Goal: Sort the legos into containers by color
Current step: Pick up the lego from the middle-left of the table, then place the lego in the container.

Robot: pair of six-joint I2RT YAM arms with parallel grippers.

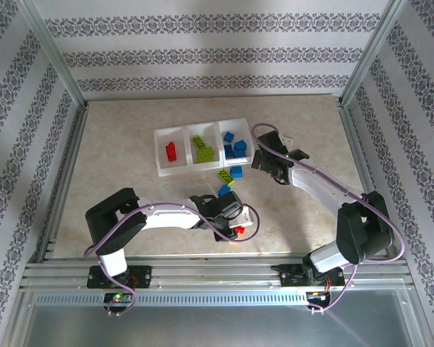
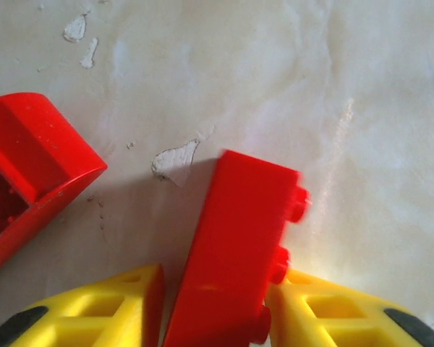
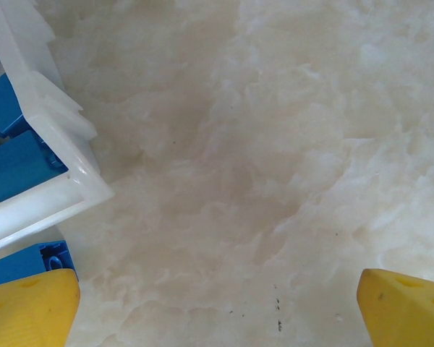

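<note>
Grippers first: the left gripper point(image 2: 220, 278) is clamped on a red brick point(image 2: 239, 238), with a yellow finger point(image 2: 94, 311) hugging each side. The brick lies on its side, studs pointing right. A second red brick point(image 2: 29, 166) sits just to the left, hollow side showing, not touching anything. The right gripper point(image 3: 217, 311) is spread wide and holding nothing. It hangs over bare surface point(image 3: 275, 144) just beside the near right corner of the containers point(image 3: 58, 144), and a loose blue brick point(image 3: 29, 260) pokes out next to its left finger.

Pose-wise, the left arm point(image 1: 159, 215) folds at the elbow and runs right along the near side, wrist pointing down near the middle. The right arm point(image 1: 325, 189) stretches from the near right corner out to the tray's right end.

In the tray, red is in the left bin point(image 1: 171, 152), lime in the middle point(image 1: 202, 148) and blue on the right point(image 1: 235, 144). One lime brick point(image 1: 224, 177) and another blue brick point(image 1: 223, 190) sit loose on the near side of the tray.

The surface is pale marbled beige with a few chipped spots. Striped patterned wallpaper point(image 1: 217, 54) and metal posts box it all in.
</note>
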